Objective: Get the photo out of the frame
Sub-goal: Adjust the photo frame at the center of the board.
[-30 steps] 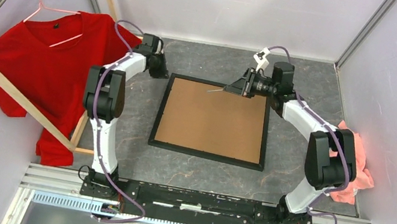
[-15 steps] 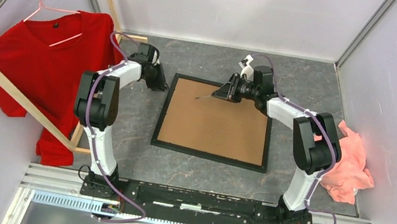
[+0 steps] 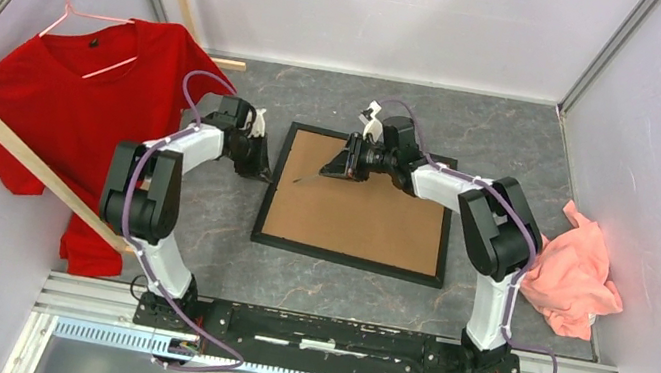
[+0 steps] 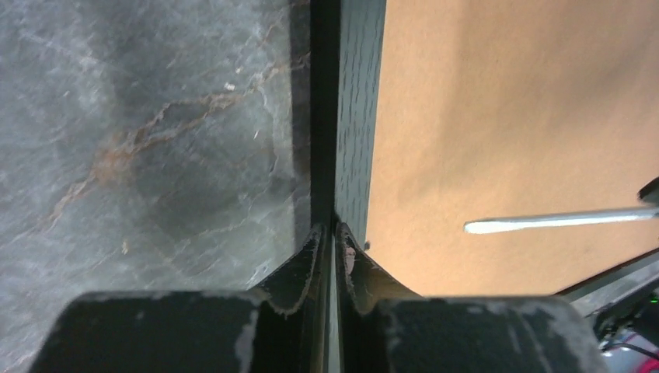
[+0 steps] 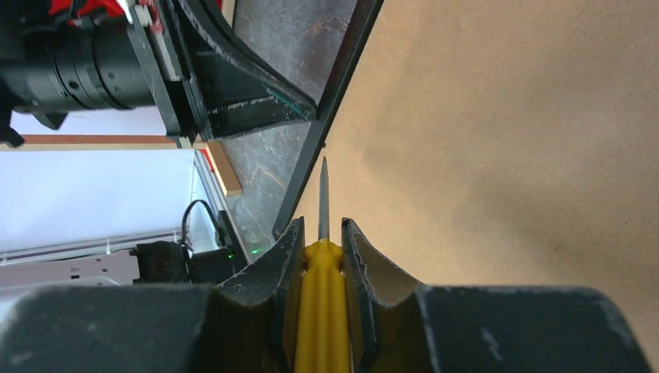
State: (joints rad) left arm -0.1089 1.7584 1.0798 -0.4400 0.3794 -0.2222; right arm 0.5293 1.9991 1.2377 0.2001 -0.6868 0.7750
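Found the black frame flat on the grey counter, back upward, with the brown backing board filling it rail to rail. Could not see the photo, only the board's brown back inside the rails.

Found the left pincer at the frame's left rail about midway along, fingers drawn almost together with a bare slit between them and tips at the rail's outer edge. Could not tell whether touching it.

Found the right pincer clamped on the yellow handle of a screwdriver, with the steel shaft stretched over the board and its tip just inside the left rail, close to the left pincer.

Noted bare counter along the frame's left rail, a bare strip between the near rail and the arm bases, and more beyond the far rail up to the back wall. Saw a crumpled pink cloth at the counter's right edge, apart from the frame. Saw a red T-shirt hung on the wooden rack at the left, well clear of the frame.
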